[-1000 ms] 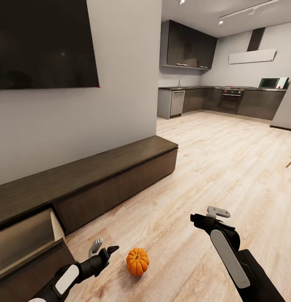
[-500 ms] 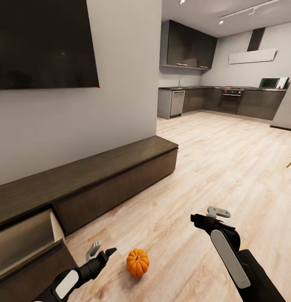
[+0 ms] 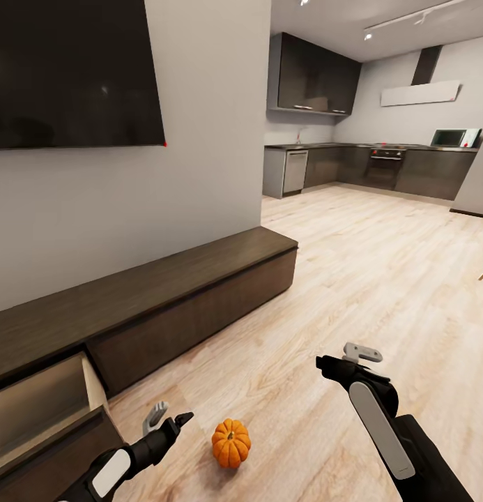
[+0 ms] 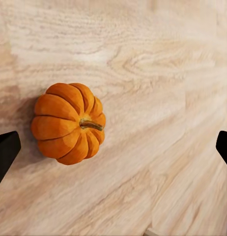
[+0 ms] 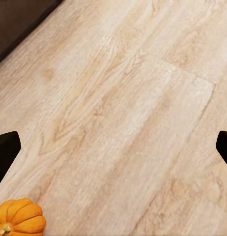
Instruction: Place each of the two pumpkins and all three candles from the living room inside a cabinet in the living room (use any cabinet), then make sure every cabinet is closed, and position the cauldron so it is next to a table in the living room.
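Comparing with the head view half a second back: the whole scene has slid slightly, so the camera moved a little; the left gripper [image 3: 170, 420] sits at nearly the same spot low in the frame, and against one second back it has dropped lower and drawn away from the pumpkin [image 3: 231, 443]. Pumpkin lies on the wood floor [image 3: 353, 279] at lower centre of the head view, stem up, just beside the left gripper but clearly apart from it, nothing touching.

Left wrist view: pumpkin [image 4: 68, 123] left of centre, between the two dark fingertips [image 4: 5, 152] at the frame edges; claw spread wide, released, holding nothing. Right gripper [image 3: 342, 359] hangs at lower right of the head view, well apart from the pumpkin, fingers parted and empty; its wrist view catches the pumpkin [image 5: 19, 218] at the lower left corner.

Cabinet [image 3: 164, 307] runs along the wall; one drawer [image 3: 42, 401] at lower left stands open, pale inside.

Judgement: left arm is lining up for the pick; pumpkin not yet grasped, drawer ready to receive it.
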